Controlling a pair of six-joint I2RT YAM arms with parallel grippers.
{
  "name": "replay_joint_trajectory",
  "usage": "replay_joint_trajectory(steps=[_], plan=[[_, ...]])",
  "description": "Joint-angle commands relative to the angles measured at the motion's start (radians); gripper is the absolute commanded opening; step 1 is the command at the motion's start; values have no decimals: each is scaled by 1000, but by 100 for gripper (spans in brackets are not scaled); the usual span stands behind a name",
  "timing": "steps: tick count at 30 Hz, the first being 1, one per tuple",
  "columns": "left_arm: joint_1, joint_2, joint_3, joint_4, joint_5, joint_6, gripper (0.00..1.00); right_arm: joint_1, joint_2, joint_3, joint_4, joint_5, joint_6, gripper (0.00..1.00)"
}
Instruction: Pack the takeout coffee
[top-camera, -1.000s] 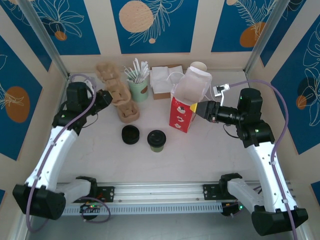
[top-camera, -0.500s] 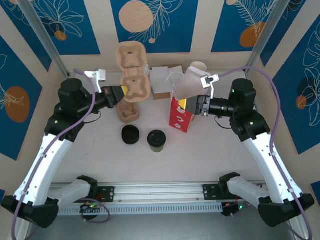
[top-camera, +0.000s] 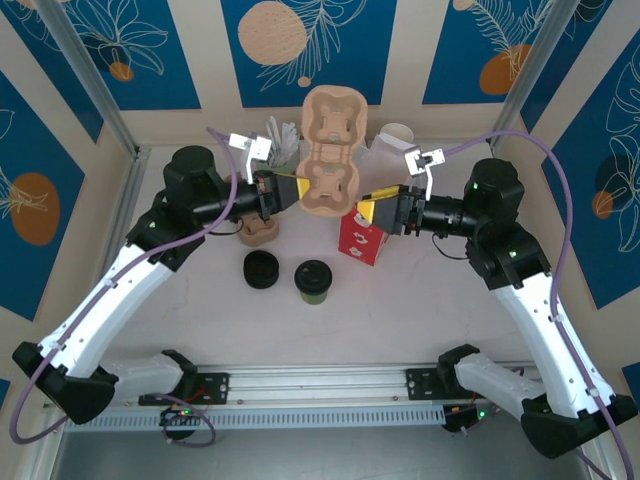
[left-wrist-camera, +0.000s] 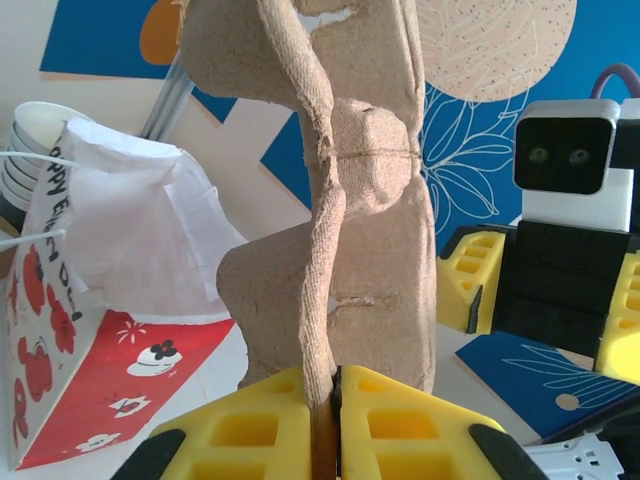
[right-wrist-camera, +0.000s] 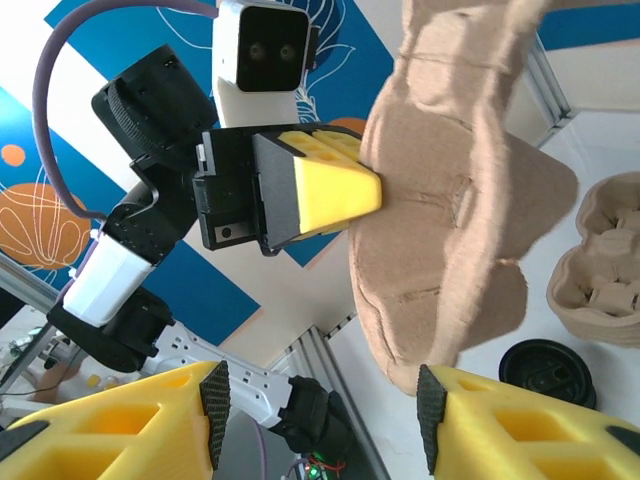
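Looking from the near edge of the table, I first see the coffee (top-camera: 313, 281). It stands upright on the table with its black lid on, between the two arms, and nothing touches it. Just beside it on the left lies a loose black lid (top-camera: 262, 269).

Further in and higher up, my left gripper (top-camera: 292, 188) holds a cardboard cup tray (top-camera: 331, 150) in the air. The yellow fingers are pressed together on the lower rim of the tray, which stands up on its edge. My right gripper (top-camera: 368, 210) faces it from the other side with its fingers partly open. In the right wrist view the lower end of the tray hangs between these fingers, and I cannot tell if it touches one.

Behind and below the tray stands the red bag (top-camera: 358, 238), upright and with white paper at its mouth. A stack of more trays (top-camera: 257, 230) sits on the table to the left.

I judge that the packing is at an early step: the tray is being prepared and the coffee is not yet packed. Next I think the right gripper must close on the free rim, gently because the cardboard bends, or the tray must go down flat so it can receive the cup.
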Motion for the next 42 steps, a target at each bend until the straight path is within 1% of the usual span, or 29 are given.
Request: replay_joint_trajectory(steps=[1,11,15,18,24,32,35,38,39,40,42], plan=[[-28,13,58,45,19,24,11,1,-15,-6,-29,34,-35,54],[-51,25,74,30,-9,51,11,1,-50,9,-107,172,-105,54],[-54,31,78,30,-5,51,10,2,-60,-5,-92,228,-89,54],[-55,38,78,34,-4,48,10,7,-55,-19,-47,218,-76,53],[-59,53,80,47,10,42,10,8,-26,-22,-5,203,-63,47],[-63,60,79,59,22,40,10,7,-3,-29,22,203,-61,45],[-63,59,80,52,17,46,9,5,-4,-41,47,188,-51,37],[-64,61,82,48,19,47,10,4,-3,-45,63,173,-47,23],[-63,62,82,49,23,48,11,4,-3,-45,63,172,-46,16],[-63,62,82,48,22,47,12,3,-1,-46,61,171,-44,10],[-64,60,85,43,24,55,19,2,-2,-42,49,170,-46,3]])
